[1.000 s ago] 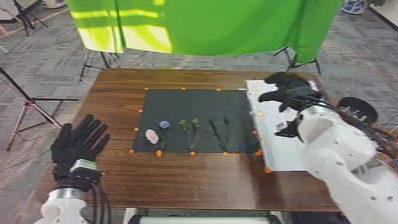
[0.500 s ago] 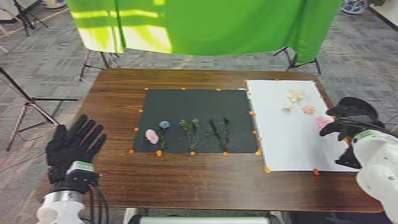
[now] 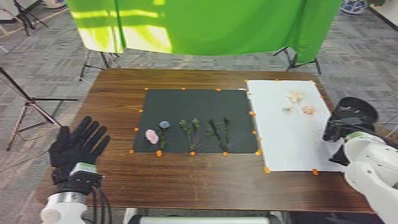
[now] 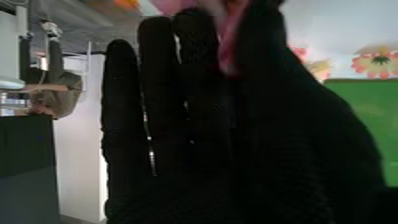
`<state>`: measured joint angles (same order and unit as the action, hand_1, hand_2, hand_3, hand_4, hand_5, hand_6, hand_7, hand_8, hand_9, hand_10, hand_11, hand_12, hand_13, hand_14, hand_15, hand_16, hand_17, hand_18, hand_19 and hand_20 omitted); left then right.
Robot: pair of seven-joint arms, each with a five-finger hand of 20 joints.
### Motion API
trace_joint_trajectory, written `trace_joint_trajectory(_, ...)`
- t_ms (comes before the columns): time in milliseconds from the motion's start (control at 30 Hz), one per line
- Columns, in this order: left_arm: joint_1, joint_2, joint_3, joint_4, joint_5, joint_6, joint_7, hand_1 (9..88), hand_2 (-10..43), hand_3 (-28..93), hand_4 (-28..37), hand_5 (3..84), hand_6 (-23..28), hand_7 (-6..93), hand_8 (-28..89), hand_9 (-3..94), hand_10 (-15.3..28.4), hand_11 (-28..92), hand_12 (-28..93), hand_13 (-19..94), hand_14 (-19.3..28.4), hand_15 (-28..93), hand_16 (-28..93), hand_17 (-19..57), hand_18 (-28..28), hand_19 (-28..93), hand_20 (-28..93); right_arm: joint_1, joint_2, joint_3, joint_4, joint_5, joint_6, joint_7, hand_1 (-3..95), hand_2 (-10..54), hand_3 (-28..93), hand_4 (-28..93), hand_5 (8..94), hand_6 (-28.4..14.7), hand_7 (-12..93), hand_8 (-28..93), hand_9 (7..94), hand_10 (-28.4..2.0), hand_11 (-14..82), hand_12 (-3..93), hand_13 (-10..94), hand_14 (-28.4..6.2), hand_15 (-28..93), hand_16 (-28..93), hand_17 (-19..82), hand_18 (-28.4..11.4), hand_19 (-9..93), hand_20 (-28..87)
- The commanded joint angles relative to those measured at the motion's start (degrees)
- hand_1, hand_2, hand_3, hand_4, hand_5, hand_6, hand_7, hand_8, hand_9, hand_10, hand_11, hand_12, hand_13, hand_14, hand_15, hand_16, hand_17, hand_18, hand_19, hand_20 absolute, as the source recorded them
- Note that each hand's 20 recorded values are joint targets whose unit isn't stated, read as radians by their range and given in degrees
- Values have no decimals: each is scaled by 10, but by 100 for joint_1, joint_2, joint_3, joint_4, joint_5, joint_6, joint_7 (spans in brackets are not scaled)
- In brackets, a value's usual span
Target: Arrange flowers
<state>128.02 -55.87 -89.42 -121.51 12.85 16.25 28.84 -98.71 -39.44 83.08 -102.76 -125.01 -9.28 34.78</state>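
My right hand (image 3: 346, 131) is over the right edge of the white sheet (image 3: 284, 142). In the right wrist view, a pink flower (image 4: 233, 42) is pinched between the thumb and fingers of my right hand (image 4: 169, 130). On the sheet lie a pale yellow flower (image 3: 296, 95), a small cream one (image 3: 288, 108) and a peach one (image 3: 308, 109). The black mat (image 3: 195, 97) holds a pink flower (image 3: 152, 136), a blue flower (image 3: 164, 124), green sprigs (image 3: 195, 129) and dark stems (image 3: 218, 132). My left hand (image 3: 78, 146) lies open, fingers straight, left of the mat.
Orange markers (image 3: 267, 169) line the edges of mat and sheet on the wooden table (image 3: 204, 182). A dark round object (image 3: 357, 105) is beyond my right hand. A green cloth (image 3: 204, 25) hangs behind the table, and a tripod (image 3: 34, 102) stands at the left.
My right hand has come back from the sheet's far part to its right edge. The pink flower seen beside it half a second ago is now in its pinch.
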Motion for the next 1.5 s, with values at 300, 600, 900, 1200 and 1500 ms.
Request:
trace_joint_trajectory(300, -51, -87, 147, 29, -94, -4, -63, 220, 141, 718, -283, 406, 98, 138, -77, 315, 159, 247, 123, 224, 164, 389, -61, -65, 149, 340, 97, -642, 83, 355, -786, -492, 1272, -366, 582, -95, 796, -281, 836, 18, 235, 10, 922, -96, 105, 446, 685, -50, 256, 432, 252, -152, 538, 222)
trace_joint_trajectory(600, -138, -55, 196, 52, 18, -80, -135, 222, 142, 717, -283, 407, 99, 138, -78, 317, 159, 250, 123, 224, 165, 392, -61, -65, 149, 340, 97, -149, 37, -6, -1318, -288, 1456, -892, 556, -95, 834, -239, 855, 9, 246, 5, 935, -109, 115, 454, 697, -50, 263, 436, 255, -153, 538, 217)
trace_joint_trajectory(900, 41, -72, 116, 13, 23, -8, -209, 224, 143, 715, -283, 408, 99, 139, -79, 317, 160, 252, 123, 223, 164, 393, -62, -65, 150, 341, 97, 1962, -1077, -2012, -947, -99, 1342, -1694, 573, -95, 803, -270, 831, 19, 259, 6, 924, -97, 106, 458, 690, -41, 261, 440, 245, -156, 526, 215)
trace_joint_trajectory(1200, -107, -26, 246, 53, 48, 69, -303, 224, 144, 715, -283, 407, 99, 139, -79, 316, 159, 252, 123, 223, 164, 393, -62, -65, 149, 341, 97, 3079, -2370, -3471, -128, 135, 1002, -2067, 576, -95, 799, -279, 822, 23, 268, -1, 918, -92, 107, 455, 687, -40, 260, 439, 243, -156, 523, 218)
trace_joint_trajectory(1500, -449, 85, 453, 119, 99, 138, -367, 227, 145, 714, -283, 409, 99, 140, -79, 316, 159, 253, 122, 223, 164, 394, -63, -65, 149, 341, 96, 3893, -2851, -4331, 992, -440, 116, -2155, 576, -95, 795, -282, 814, 27, 277, -6, 913, -89, 108, 453, 687, -42, 260, 439, 244, -154, 523, 222)
